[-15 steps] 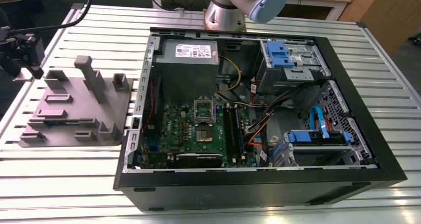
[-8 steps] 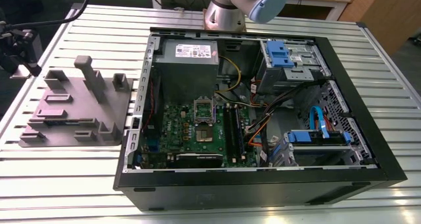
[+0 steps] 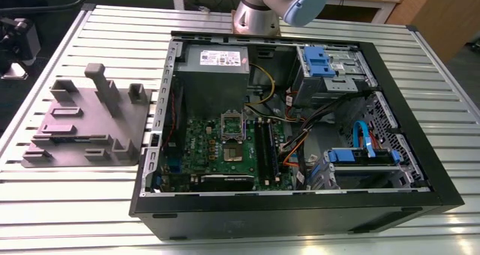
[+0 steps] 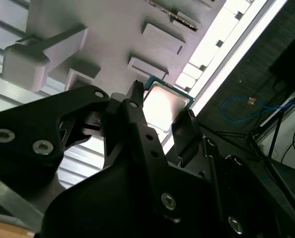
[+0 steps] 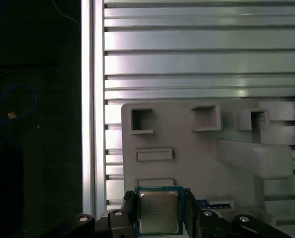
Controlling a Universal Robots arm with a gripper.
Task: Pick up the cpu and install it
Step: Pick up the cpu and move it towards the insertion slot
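Gripper point(image 5: 160, 204) closed narrow on the cpu point(image 5: 159, 212): in both wrist views the two dark fingers point(image 5: 129, 210) press the chip's opposite edges. The silvery top faces the cameras and the thin rim shows all round. The chip hangs above the grey block fixture point(image 5: 197, 148), over the fixture's edge, not seated in any of its recesses. It looks level, no tilt that I can make out.

Fixture sits on the slatted aluminium table point(image 3: 75, 210). The open computer case point(image 3: 300, 207) stands just beside the fixture. The socket point(image 3: 235, 153) on the green motherboard point(image 3: 197, 140) lies well apart from the fixture, deep inside the case.

Step in hand, as I judge it: pick done, chip lifted clear of the fixture, install not yet begun.

To do this well:
- Hold the chip flat. Grip is on the edges only, so any jolt could skew it between the fingers.
- Clear the fixture's upright posts point(image 3: 98, 75) before any sideways travel.
- No added squeeze. The rim is thin and the hold already looks square.
- Keep the chip's rotation fixed against the fixture's straight edges, since a twist would cost alignment at the socket.
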